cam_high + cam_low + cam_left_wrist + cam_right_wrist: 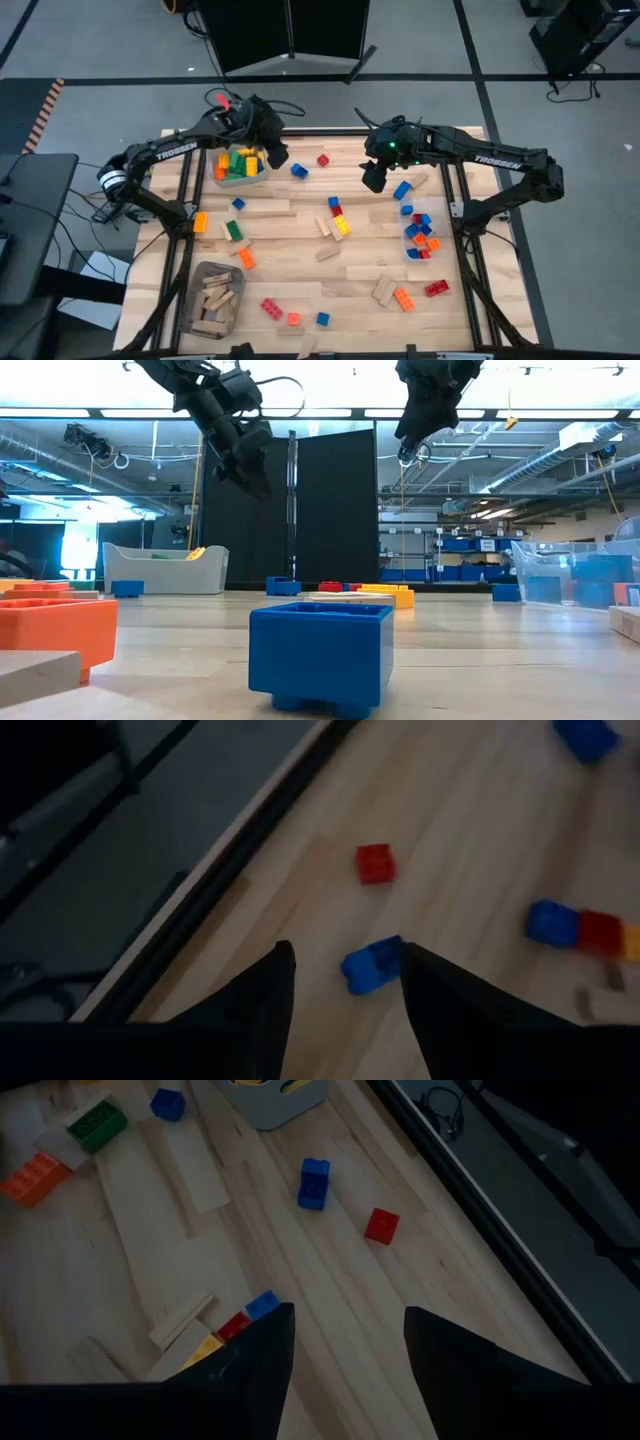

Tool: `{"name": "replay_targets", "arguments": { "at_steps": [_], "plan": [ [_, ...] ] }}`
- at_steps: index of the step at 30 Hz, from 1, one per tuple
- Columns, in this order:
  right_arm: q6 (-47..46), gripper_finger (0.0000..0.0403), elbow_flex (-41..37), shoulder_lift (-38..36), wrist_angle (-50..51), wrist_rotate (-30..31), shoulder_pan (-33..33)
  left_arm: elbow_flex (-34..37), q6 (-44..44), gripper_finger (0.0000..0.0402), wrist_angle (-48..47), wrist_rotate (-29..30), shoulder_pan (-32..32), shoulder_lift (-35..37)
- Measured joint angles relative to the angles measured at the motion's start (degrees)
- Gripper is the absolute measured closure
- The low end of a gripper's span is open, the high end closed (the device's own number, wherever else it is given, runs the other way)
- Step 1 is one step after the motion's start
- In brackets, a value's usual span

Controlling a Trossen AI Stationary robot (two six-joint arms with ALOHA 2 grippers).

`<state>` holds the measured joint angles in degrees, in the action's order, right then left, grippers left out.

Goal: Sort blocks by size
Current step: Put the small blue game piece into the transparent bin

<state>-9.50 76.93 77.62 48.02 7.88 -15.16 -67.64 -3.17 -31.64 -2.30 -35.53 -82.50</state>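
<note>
Pale wooden planks make up the table [300,235], ringed by grey floor and a black panel at the far side. From where I stand both arms hang up off the surface. The left jaws [340,985] are parted about halfway with nothing held; straight below the gap lies a blue brick [372,964], a small red brick [376,863] sits a little beyond it, and just behind those jaws is the grey bin [238,166] filled with green, yellow and orange bricks. The right jaws [345,1330] also stand half open and empty; past their tips lie the same blue brick [313,1183] and red brick [381,1225], while close beside one finger a blue, red and yellow cluster [236,1328] rests among plain wooden pieces [180,1320]. Further out from the right jaws a clear bin [422,232] holds small blue, red and orange bricks, and far from both, a grey bin [215,299] holds wooden pieces
</note>
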Motion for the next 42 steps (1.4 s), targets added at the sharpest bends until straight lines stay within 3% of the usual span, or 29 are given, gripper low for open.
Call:
{"name": "replay_targets", "arguments": {
  "at_steps": [6,19,29,35,42],
  "plan": [
    [-0.02,0.0199,0.0,0.0,0.01,0.0,0.0,0.0,-8.64,0.0213,0.04,-6.59,1.55,0.0],
    [-1.31,0.0198,0.0,0.0,0.01,0.0,0.01,0.0,-18.54,0.0213,-3.13,-3.39,3.73,-4.73],
    [-1.29,0.0198,0.0,0.0,0.03,0.0,0.01,0.02,-17.23,0.0213,-4.39,-1.28,6.31,-9.81],
    [-1.01,0.0199,0.0,0.0,0.03,0.0,0.02,0.02,-7.12,0.0213,-7.67,3.38,6.78,-8.96],
    [0.1,0.0199,0.0,0.0,0.03,0.0,0.02,0.02,-9.1,0.0213,-9.62,3.71,6.82,-8.96]
  ]
}}
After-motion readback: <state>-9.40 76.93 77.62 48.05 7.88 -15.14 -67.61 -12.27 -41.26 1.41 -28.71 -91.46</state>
